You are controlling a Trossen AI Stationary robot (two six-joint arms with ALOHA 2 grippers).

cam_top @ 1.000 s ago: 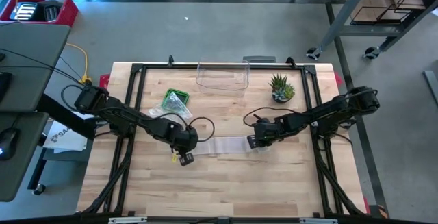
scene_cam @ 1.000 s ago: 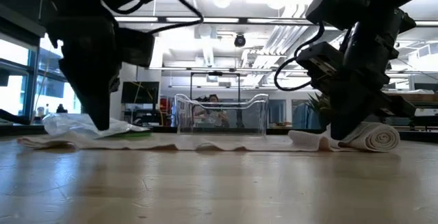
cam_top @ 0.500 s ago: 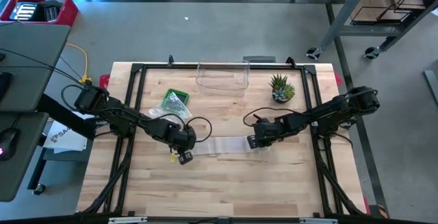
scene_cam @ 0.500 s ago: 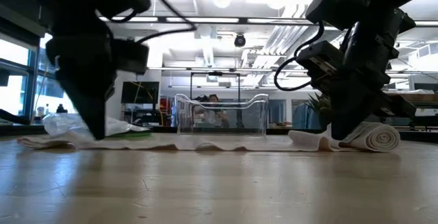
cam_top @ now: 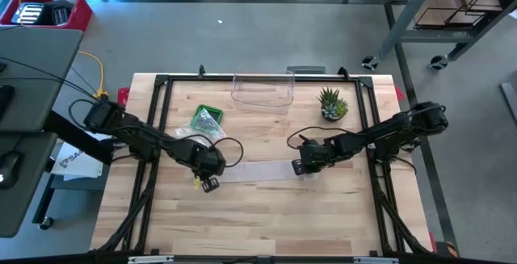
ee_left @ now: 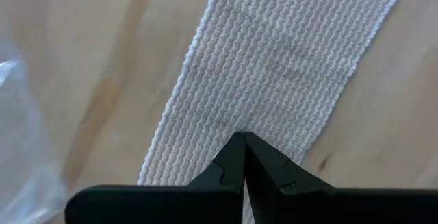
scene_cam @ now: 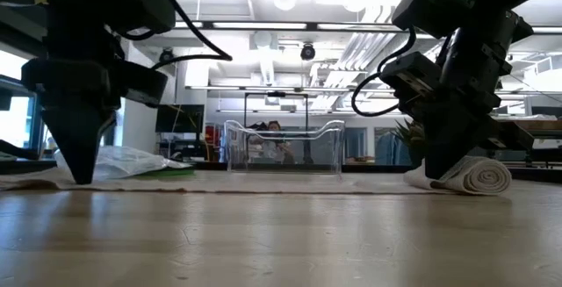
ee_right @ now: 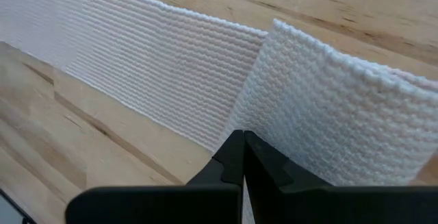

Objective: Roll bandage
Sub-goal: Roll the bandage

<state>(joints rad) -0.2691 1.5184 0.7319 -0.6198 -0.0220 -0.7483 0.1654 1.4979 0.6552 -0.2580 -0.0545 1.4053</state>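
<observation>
Bandage [cam_top: 257,169] lies flat across the table's middle, in front of the clear bin [cam_top: 262,91]. The left gripper [cam_top: 207,183], fingers together, pins its loose end, seemingly to hold it taut, while the right gripper [cam_top: 298,167], likewise closed, presses the rolled end [scene_cam: 479,176].

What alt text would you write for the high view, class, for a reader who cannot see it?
Two dark robot arms stretch a white woven bandage strip flat across a light wooden table: the shut left gripper pins its loose end, the shut right gripper its rolled end. Behind stand a clear plastic container and a small potted plant.
</observation>
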